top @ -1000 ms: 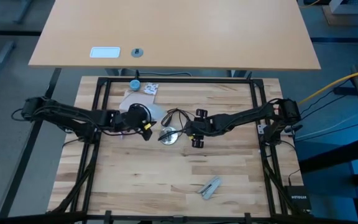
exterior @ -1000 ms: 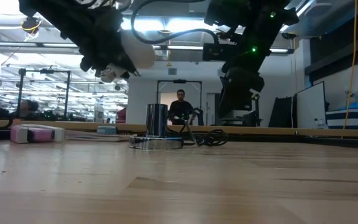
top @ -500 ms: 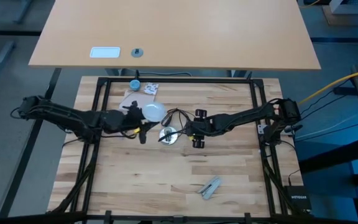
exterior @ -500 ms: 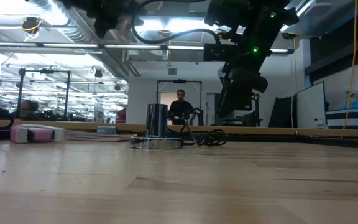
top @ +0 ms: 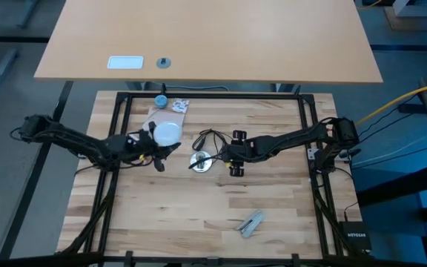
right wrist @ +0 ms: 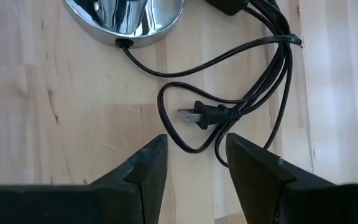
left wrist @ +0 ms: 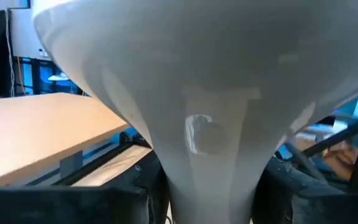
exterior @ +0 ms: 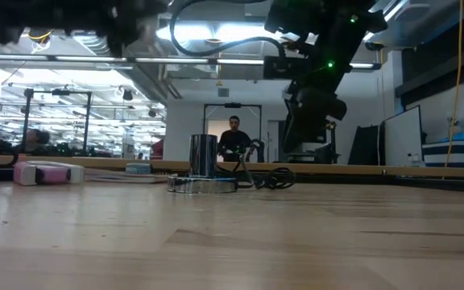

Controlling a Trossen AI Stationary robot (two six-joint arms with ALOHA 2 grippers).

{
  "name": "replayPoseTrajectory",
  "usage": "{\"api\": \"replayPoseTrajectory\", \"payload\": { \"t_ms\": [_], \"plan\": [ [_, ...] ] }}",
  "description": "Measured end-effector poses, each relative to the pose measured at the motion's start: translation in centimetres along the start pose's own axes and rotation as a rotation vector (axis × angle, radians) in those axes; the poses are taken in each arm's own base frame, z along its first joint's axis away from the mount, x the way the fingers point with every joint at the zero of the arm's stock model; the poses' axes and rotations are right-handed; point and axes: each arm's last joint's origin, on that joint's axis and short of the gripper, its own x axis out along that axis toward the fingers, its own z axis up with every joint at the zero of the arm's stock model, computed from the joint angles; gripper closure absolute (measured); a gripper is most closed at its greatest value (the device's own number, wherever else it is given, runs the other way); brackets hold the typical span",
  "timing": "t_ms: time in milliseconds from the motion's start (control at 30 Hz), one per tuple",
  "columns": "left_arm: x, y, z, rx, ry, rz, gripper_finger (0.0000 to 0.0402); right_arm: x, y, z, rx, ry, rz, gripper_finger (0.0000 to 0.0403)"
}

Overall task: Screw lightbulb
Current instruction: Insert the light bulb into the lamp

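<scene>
The frosted white lightbulb [top: 167, 133] is in the air at the table's middle left, held by my left gripper [top: 156, 147]. In the left wrist view its globe [left wrist: 197, 56] fills the picture and narrows toward the fingers [left wrist: 104, 199]. The shiny silver disc [top: 201, 161] with an upright socket [exterior: 204, 155] stands flat on the table, with a black cord [right wrist: 253, 81] trailing from it. My right gripper [top: 227, 154] hangs open above the cord's plug [right wrist: 205, 114], just right of the disc. My left gripper pinches the bulb's narrow neck [left wrist: 210, 180] between its two fingers, one on each side. The fingers run about level, from the table's left. The bulb is lifted clear of the table, its globe pointing away from the gripper.
A small blue cap [top: 160, 100] and a flat packet [top: 173, 108] lie at the far left of the table. A grey object [top: 252, 222] lies near the front edge. Black frame rails [top: 117, 119] border the table. A person [exterior: 234, 135] stands far behind it.
My left gripper has tipped up from pointing down to about level and risen higher above the table, carrying the bulb. The bulb has gone out of the low view's top, and its globe now shows white from above.
</scene>
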Motion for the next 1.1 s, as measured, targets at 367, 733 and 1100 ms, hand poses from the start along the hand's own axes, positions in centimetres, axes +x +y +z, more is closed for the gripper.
{"api": "replayPoseTrajectory", "payload": {
  "t_ms": [367, 733, 1100],
  "plan": [
    [-0.1, 1.4, -4.4, -0.051, 0.066, -0.003, 0.0246, -0.5, -0.4, 3.3, 0.043, -0.333, -0.037, 0.0236],
    [3.1, 1.5, -8.3, -0.1, 0.031, -0.035, 0.0245, -1.1, -0.6, 4.5, 0.085, -0.458, -0.074, 0.0236],
    [6.7, 0.6, -10.7, -0.1, 0.097, -0.105, 0.0245, -1.2, -0.9, 4.7, 0.118, -0.472, -0.152, 0.0236]
  ]
}}
